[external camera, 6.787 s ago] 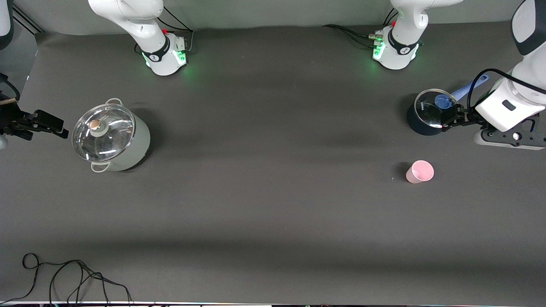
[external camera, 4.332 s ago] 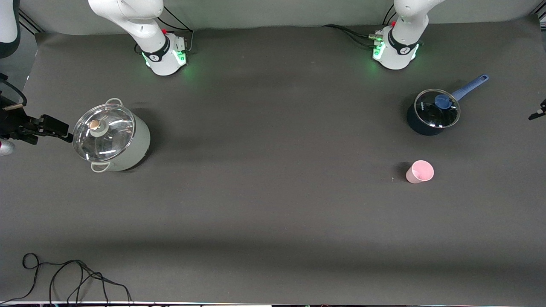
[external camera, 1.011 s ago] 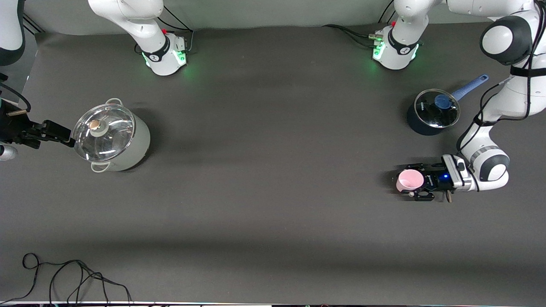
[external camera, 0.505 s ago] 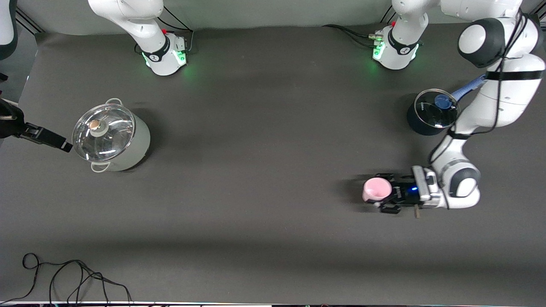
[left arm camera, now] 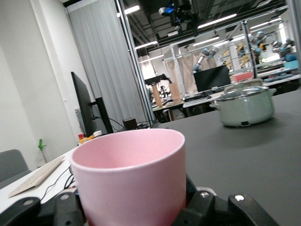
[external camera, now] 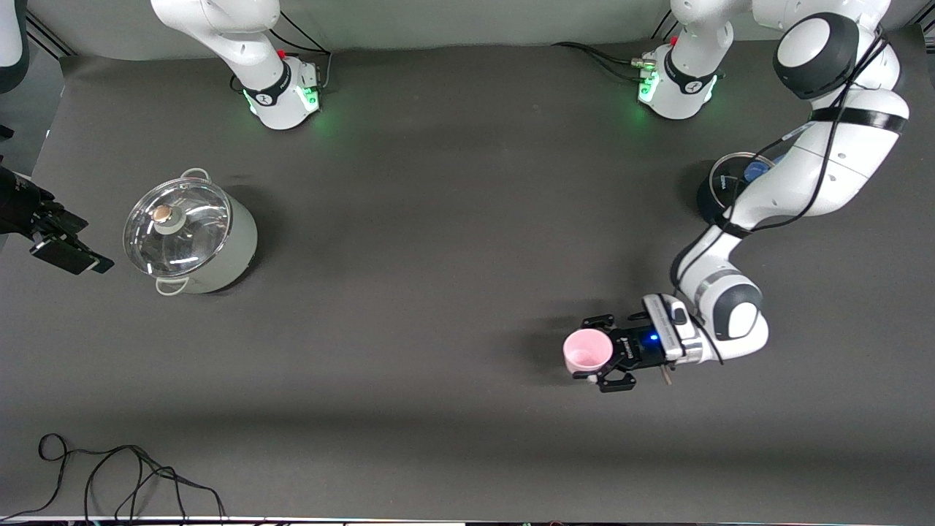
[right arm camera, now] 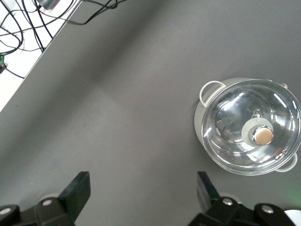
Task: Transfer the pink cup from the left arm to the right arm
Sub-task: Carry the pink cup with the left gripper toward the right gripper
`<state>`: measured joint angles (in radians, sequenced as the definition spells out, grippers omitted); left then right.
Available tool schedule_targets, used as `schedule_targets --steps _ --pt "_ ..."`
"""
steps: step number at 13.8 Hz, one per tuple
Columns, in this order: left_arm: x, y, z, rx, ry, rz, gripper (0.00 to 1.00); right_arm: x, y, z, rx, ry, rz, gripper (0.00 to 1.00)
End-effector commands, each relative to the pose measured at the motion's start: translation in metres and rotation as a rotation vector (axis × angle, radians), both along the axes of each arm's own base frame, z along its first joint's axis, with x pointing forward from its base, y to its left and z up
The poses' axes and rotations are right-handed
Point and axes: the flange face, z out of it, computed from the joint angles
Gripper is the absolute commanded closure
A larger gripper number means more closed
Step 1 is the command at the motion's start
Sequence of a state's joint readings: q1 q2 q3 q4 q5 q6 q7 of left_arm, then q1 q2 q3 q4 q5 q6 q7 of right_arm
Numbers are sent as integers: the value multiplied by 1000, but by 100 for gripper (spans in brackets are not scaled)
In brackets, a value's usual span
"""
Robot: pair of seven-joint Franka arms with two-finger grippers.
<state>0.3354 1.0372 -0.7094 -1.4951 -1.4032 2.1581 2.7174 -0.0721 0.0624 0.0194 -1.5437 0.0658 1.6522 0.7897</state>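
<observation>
The pink cup (external camera: 586, 350) is held upright, mouth up, in my left gripper (external camera: 593, 353), whose black claw-like fingers (external camera: 600, 321) are shut on its sides. It hangs above the bare table mat, about midway between the saucepan and the table's front edge. In the left wrist view the pink cup (left arm camera: 129, 181) fills the foreground between the fingers (left arm camera: 203, 211) of the left gripper (left arm camera: 134, 213). My right gripper (external camera: 71, 256) hovers at the right arm's end of the table, beside the big pot, open. The right gripper (right arm camera: 141, 192) has nothing but mat between its straight fingers.
A pale green pot with a glass lid (external camera: 190, 237) stands toward the right arm's end; the same pot (right arm camera: 249, 127) lies below the right gripper's camera. A dark blue saucepan (external camera: 719, 193) is partly hidden by the left arm. A black cable (external camera: 109, 475) lies at the front edge.
My left gripper has carried the pink cup toward the table's middle and nearer the front camera. My right gripper has turned and shifted slightly beside the big pot.
</observation>
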Motion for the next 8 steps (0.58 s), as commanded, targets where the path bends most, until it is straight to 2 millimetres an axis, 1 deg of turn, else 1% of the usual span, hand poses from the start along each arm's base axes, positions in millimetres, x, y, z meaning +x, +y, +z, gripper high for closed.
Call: schedule_targets --steps 1,2,4,6,8 --pt "-6 -46 26 3 17 77 100 0 3 7 14 -7 -30 0" --pt "-10 -64 32 14 44 103 100 1 3 6 14 -6 -29 0" --pt "-20 -98 51 21 87 141 100 2 4 4 14 -4 -32 0" --pt "-32 -124 66 41 131 174 100 3 9 2 14 -1 -26 0" --pt "-39 -146 82 45 190 186 100 5 19 5 14 -7 -9 0"
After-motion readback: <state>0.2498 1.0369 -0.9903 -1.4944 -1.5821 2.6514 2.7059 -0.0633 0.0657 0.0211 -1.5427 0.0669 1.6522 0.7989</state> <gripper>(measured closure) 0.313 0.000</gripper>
